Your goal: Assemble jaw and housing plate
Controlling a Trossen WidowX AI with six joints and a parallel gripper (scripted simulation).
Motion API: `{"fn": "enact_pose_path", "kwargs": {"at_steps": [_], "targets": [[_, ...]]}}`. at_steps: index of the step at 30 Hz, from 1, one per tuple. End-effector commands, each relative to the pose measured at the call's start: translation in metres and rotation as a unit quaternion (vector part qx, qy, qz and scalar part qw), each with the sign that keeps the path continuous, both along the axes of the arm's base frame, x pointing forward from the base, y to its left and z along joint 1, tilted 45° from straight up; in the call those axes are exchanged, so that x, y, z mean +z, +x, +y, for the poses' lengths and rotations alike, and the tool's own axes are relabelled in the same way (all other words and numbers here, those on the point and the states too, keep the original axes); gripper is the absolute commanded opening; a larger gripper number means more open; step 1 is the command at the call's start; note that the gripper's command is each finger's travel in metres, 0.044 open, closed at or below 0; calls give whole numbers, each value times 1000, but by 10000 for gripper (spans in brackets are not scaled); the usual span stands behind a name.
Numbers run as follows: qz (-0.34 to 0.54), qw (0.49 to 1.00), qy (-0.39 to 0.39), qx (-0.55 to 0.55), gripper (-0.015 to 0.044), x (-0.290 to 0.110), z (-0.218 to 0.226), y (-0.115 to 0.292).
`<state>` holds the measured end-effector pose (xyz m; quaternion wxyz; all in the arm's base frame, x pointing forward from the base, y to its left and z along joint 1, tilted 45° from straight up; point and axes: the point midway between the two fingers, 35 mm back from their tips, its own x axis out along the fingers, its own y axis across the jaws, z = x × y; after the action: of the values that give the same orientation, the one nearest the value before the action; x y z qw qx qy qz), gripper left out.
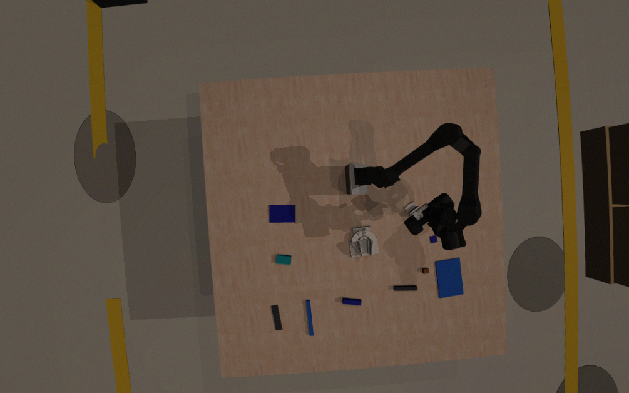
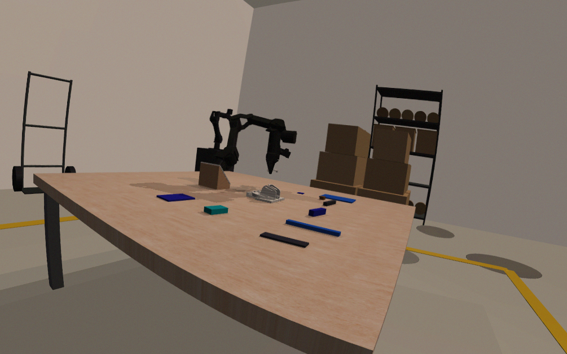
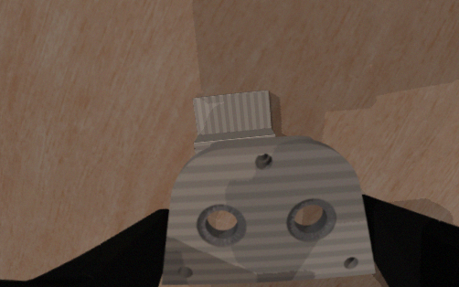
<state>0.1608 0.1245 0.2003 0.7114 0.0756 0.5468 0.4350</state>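
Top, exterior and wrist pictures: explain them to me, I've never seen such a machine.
The machine is one black robot arm. The top view looks down on the table; the exterior view looks across it from the side; the wrist view looks past the arm's tool. On the table lie a grey mechanism, a teal block and various blue and dark pieces. Held up between the tool's fingers is the grey housing plate, with two large holes.

Housing plate (image 3: pixel 267 187) — matt grey, finely ridged; tabletop (image 1: pixel 258 117) (image 2: pixel 179 229) (image 3: pixel 89 91) — smooth, wood-grained.
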Motion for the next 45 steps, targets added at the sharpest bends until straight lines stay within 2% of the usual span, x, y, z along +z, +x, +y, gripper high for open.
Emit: {"fn": "enact_pose_path", "kwargs": {"at_steps": [1,24,45], "targets": [[8,1000,-4,-7,351,-6,-5,9],[58,996,-22,-64,351,-48,-47,54],[107,988,-22,-112,351,-93,-96,76]]}}
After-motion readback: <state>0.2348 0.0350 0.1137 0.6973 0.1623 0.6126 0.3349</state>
